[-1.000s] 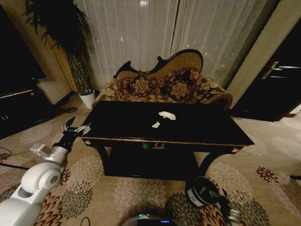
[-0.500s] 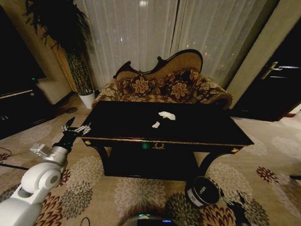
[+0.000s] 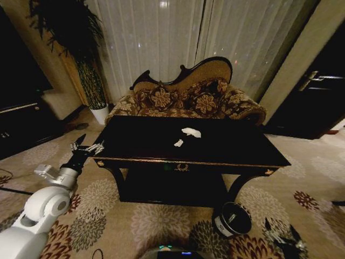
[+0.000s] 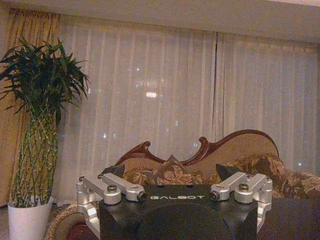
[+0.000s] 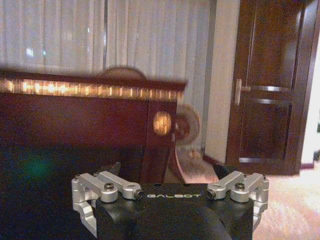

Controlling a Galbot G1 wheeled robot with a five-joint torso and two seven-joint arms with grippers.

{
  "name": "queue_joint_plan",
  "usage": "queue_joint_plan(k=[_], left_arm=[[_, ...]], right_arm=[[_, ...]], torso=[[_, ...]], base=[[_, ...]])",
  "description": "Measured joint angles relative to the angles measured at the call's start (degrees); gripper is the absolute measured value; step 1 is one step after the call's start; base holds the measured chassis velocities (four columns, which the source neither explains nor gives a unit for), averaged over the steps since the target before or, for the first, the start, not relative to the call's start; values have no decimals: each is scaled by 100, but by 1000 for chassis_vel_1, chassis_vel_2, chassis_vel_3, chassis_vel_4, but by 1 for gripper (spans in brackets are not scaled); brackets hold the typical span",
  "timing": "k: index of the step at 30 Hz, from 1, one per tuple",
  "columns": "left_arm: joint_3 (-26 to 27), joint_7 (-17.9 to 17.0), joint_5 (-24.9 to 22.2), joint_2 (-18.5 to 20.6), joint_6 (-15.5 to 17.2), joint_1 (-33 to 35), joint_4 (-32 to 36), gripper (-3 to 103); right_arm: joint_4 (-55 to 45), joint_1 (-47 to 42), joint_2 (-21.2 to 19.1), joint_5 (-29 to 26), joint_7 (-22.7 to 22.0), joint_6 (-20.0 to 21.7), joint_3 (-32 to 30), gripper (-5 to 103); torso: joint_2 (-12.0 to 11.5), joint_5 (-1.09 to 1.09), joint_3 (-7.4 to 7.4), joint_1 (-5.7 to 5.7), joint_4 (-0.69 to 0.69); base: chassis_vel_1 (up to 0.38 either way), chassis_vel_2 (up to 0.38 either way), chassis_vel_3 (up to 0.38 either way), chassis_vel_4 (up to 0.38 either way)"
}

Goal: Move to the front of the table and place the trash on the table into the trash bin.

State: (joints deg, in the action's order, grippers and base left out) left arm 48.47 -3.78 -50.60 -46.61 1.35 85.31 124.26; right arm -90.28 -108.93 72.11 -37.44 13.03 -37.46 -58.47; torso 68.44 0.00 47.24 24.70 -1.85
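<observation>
Since a second ago: right gripper (image 3: pixel 284 237) swung out lower right over carpet, past trash bin (image 3: pixel 232 219); everything else unmoved. Left to right: left gripper (image 3: pixel 86 147) beside table (image 3: pixel 237 151) front-left corner, fingers spread wide, empty. Trash (image 3: pixel 191 132) two white wads mid-tabletop, near each other. Bin on floor below table's front-right leg. Right gripper spread wide, empty.

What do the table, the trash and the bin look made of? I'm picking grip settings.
The table looks like dark lacquered wood: glossy top, gold trim. The trash, two white wads, looks like crumpled tissue or paper, soft and matte. The trash bin looks like black plastic or metal with a white label; I can't tell which.
</observation>
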Motion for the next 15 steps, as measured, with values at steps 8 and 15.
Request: queue_joint_plan(k=[8, 15], left_arm=[[0, 0, 0, 0, 1, 0, 0, 100], [0, 0, 0, 0, 1, 0, 0, 100]], right_arm=[[-1387, -320, -117, -175, -641, 485, -520, 100], [-2003, -442, -337, -34, -1235, 892, -699, 100]], torso=[[0, -1, 1, 0, 0], [0, 1, 0, 0, -1]], base=[[0, 0, 0, 0], [0, 0, 0, 0]])
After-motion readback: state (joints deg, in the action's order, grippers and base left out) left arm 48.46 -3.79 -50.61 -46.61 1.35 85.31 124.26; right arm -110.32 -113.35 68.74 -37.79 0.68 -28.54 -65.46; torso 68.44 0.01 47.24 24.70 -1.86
